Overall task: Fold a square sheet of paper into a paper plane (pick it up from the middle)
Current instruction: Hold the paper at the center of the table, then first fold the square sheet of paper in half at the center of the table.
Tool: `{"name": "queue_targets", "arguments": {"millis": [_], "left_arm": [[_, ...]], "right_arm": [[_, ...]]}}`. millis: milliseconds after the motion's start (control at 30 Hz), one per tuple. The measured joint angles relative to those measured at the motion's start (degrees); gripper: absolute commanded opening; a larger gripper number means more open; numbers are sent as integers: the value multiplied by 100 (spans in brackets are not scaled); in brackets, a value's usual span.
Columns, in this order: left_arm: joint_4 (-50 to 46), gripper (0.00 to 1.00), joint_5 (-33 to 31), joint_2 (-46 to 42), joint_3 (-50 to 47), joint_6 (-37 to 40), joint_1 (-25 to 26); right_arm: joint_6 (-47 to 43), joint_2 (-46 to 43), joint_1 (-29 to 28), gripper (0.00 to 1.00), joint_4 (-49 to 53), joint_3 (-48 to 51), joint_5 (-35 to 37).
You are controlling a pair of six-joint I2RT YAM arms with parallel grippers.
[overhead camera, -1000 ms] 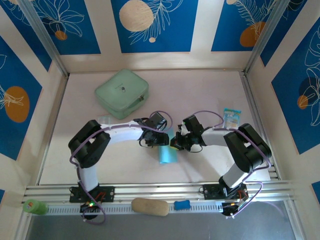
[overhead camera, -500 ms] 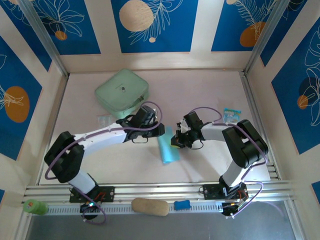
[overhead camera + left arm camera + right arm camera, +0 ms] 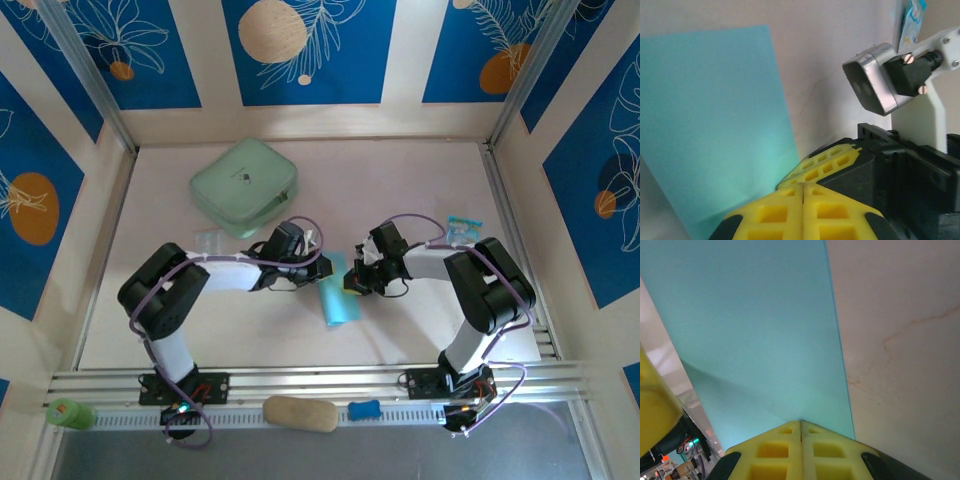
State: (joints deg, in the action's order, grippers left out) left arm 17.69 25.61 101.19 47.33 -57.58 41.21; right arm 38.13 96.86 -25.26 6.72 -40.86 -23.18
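Observation:
The sheet of paper (image 3: 338,298) is light cyan and lies folded into a narrow strip on the table between the two arms. My left gripper (image 3: 320,270) is at the strip's upper left end, its yellow fingers (image 3: 790,210) pressed flat together with nothing visible between them. In the left wrist view the paper (image 3: 710,125) spreads to the left of the tips. My right gripper (image 3: 351,281) is shut at the strip's upper right edge. Its fingertips (image 3: 790,440) rest on the paper (image 3: 750,325), and a crease runs from them to the left.
A mint-green case (image 3: 245,185) lies at the back left and a small printed packet (image 3: 463,230) at the right. A small clear wrapper (image 3: 210,240) sits just behind the left arm. A tan pad (image 3: 300,413) and a blue piece (image 3: 365,409) lie on the front rail.
My left gripper has shut from open. Its arm swung out, then drew back in, ending at the strip's upper end. The right gripper has barely moved.

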Motion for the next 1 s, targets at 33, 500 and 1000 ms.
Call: {"name": "queue_targets", "arguments": {"millis": [33, 500, 1000], "left_arm": [[28, 0, 13, 4, -26, -28, -7], [396, 0, 50, 256, -573, -44, -105], [-125, 0, 101, 256, 0, 208, -380]], "right_arm": [[0, 0, 0, 0, 0, -2, 0], [68, 0, 0, 0, -9, 9, 2], [131, -33, -22, 0, -70, 48, 44]]}}
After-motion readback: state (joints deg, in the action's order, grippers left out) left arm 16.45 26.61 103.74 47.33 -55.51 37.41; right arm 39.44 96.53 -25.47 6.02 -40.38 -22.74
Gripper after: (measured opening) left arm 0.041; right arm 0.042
